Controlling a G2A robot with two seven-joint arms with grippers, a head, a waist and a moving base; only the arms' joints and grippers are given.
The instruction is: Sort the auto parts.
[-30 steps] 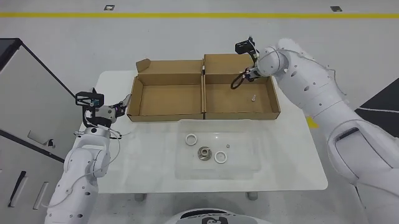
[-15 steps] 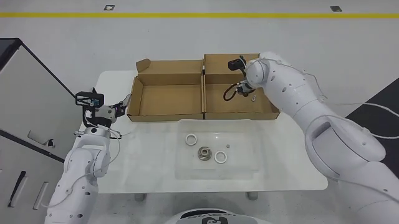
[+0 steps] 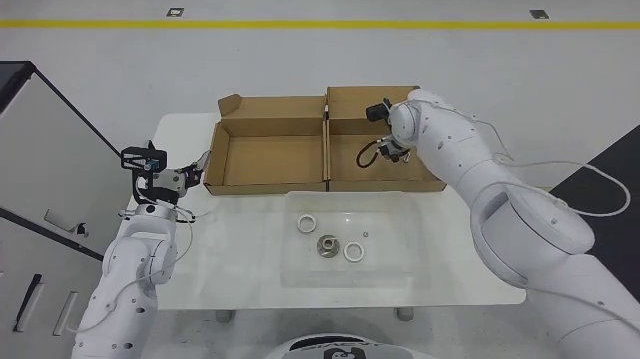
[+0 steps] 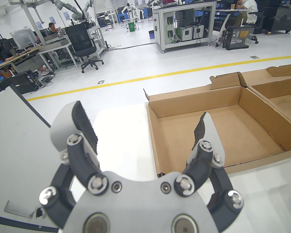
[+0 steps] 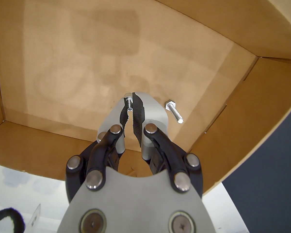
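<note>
My right gripper [image 5: 130,98] is low inside the right cardboard box [image 5: 75,61], shut on a small silver bolt [image 5: 129,103] pinched between its pads. A second silver bolt [image 5: 173,111] lies loose on the box floor just beside the fingers. From above, the right gripper [image 3: 390,151] sits over the middle of the right box [image 3: 345,164]. My left gripper [image 4: 139,112] stands open and empty by the outer side of the left cardboard box [image 4: 208,127], seen in the top view as left gripper [image 3: 195,169].
A clear tray [image 3: 390,259] at the table's front holds two white rings [image 3: 308,224] [image 3: 354,253], a metal bearing [image 3: 327,247] and a tiny part [image 3: 366,233]. The left box [image 3: 270,159] has nothing in it. A grey panel [image 3: 50,149] stands left of the table.
The right arm has swung from the far side of the right box inward and lower, toward the box floor. The left arm has not moved.
</note>
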